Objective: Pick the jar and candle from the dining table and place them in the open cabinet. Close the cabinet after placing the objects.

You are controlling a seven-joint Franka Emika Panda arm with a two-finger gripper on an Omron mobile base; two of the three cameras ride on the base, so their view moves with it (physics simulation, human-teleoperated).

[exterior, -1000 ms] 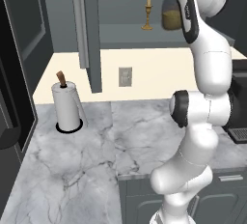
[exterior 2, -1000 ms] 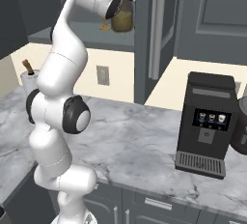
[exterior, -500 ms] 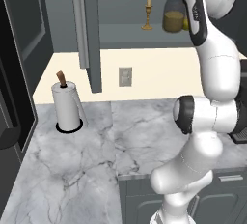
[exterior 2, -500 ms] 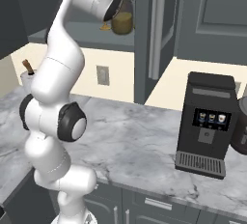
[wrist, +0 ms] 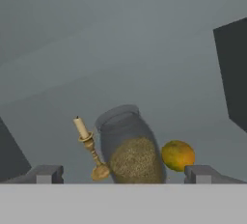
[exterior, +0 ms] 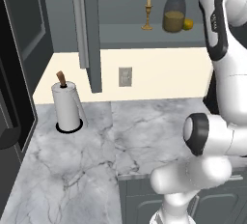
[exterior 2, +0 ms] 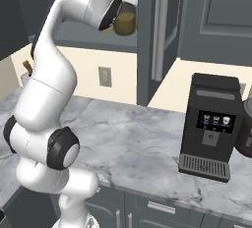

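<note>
The jar (wrist: 130, 147), clear glass with olive-brown filling, stands on the shelf of the open cabinet (exterior: 126, 31). The thin candle (wrist: 89, 147) on its brass holder stands just left of it. In the left base view the candle (exterior: 148, 13) and the jar (exterior: 173, 14) sit side by side on that shelf. My gripper (wrist: 124, 175) is open, drawn back a little from the jar, with the fingertips (wrist: 46, 174) wide on either side of it and touching nothing. The right base view has the jar (exterior 2: 125, 23) just behind my hand. The dining table is out of view.
An orange fruit (wrist: 177, 154) lies on the shelf right of the jar. The open cabinet door (exterior: 89, 30) juts out left of the shelf. Below, on the marble counter (exterior: 96, 155), stand a paper towel roll (exterior: 67, 107) and a black coffee machine (exterior 2: 211, 126).
My arm has drawn back and to the right from the shelf, uncovering the jar in the left base view. The jar and candle have stayed in place, and the gripper stays open.
</note>
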